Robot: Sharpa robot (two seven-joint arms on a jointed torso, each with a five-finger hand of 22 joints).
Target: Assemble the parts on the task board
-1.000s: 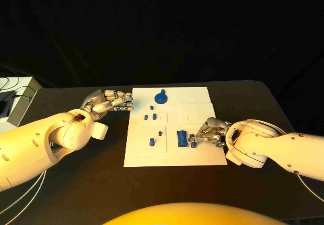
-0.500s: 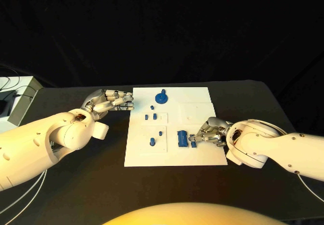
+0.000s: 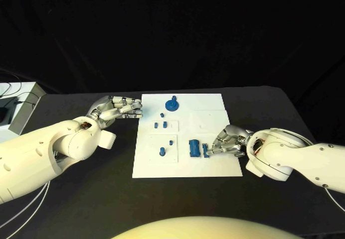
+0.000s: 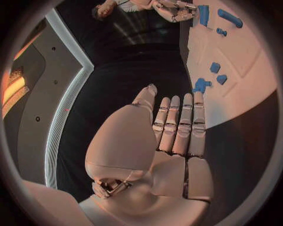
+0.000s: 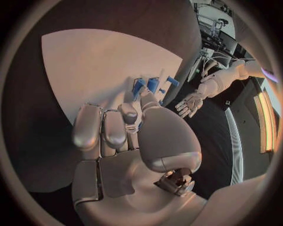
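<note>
The white task board (image 3: 208, 167) lies mid-table. On it are a round blue part with a knob (image 3: 172, 104), several small blue pieces (image 3: 162, 124) and a long blue block (image 3: 194, 148). My right hand (image 3: 229, 141) hovers over the board's right side, fingers curled, fingertips above a small blue piece (image 3: 206, 149) right beside the block. The right wrist view shows the thumb of that hand (image 5: 129, 127) in front of the blue pieces (image 5: 146, 85). My left hand (image 3: 118, 108) hovers by the board's far left corner, fingers (image 4: 177, 127) straight and side by side, holding nothing.
A white box with cables (image 3: 18, 107) sits at the table's far left edge. Dark bare tabletop (image 3: 93, 189) surrounds the board on every side. The left wrist view shows the board's edge (image 4: 247, 70) and my right hand (image 4: 171, 9) beyond it.
My right forearm has shifted slightly to the right and nearer, with the fingertips still above the small blue piece. The left hand has not moved.
</note>
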